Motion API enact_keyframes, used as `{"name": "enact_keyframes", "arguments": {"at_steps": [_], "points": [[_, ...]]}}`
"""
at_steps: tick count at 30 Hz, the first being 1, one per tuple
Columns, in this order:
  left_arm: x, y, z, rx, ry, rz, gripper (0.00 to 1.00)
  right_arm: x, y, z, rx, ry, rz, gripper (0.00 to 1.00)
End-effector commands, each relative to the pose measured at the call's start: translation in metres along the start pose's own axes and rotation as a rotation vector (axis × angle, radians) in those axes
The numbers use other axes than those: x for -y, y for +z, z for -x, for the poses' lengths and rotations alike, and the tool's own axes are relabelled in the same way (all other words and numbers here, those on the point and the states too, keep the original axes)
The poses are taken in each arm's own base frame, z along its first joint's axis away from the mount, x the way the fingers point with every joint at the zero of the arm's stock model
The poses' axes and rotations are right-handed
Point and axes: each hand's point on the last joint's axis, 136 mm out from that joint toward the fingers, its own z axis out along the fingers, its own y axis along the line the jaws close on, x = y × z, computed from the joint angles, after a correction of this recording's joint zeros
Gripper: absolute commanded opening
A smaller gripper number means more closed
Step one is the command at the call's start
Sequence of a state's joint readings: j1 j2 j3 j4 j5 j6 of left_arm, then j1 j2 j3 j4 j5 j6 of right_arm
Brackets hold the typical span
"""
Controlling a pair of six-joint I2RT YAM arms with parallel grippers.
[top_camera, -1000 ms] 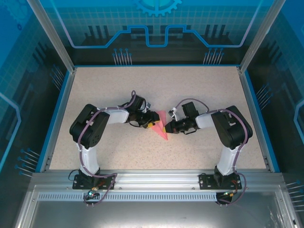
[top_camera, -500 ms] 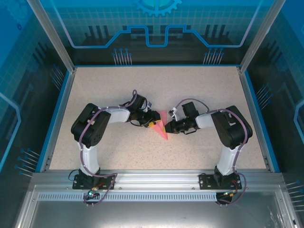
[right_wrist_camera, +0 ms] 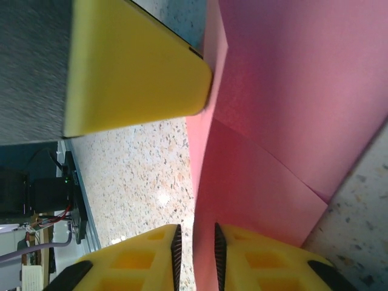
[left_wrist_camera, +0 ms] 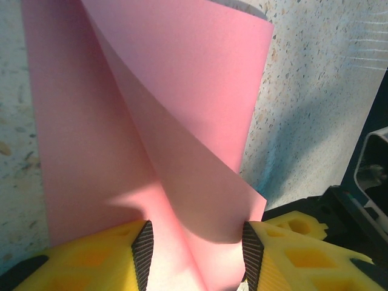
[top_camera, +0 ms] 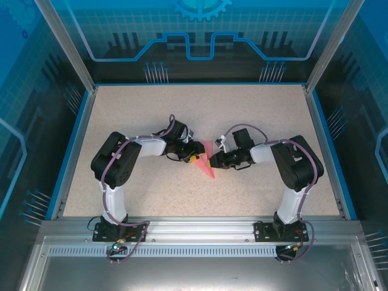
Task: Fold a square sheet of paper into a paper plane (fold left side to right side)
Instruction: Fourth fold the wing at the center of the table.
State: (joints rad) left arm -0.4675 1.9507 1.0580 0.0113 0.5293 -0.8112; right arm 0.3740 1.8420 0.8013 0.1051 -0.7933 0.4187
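Dead centre of the table (top_camera: 254,115) lies the pink paper (top_camera: 209,168), folded to a point aimed at 5 o'clock. The left gripper (top_camera: 195,156) is at its 9 o'clock edge, jaws moderately apart and straddling a curling flap (left_wrist_camera: 200,109). At 3 o'clock the right gripper (top_camera: 213,161) has its jaws opening around the paper's edge.
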Motion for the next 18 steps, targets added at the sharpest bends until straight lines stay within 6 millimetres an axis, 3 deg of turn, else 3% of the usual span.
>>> {"name": "enact_keyframes", "arguments": {"at_steps": [1,18], "points": [[-0.019,0.01,-0.008,-0.036,-0.024,0.064,0.46,-0.011,-0.012,0.019,0.038,-0.033,0.009,0.26],[-0.018,0.009,-0.008,-0.034,-0.02,0.062,0.46,-0.004,-0.002,0.026,0.008,-0.04,-0.032,0.3]]}}
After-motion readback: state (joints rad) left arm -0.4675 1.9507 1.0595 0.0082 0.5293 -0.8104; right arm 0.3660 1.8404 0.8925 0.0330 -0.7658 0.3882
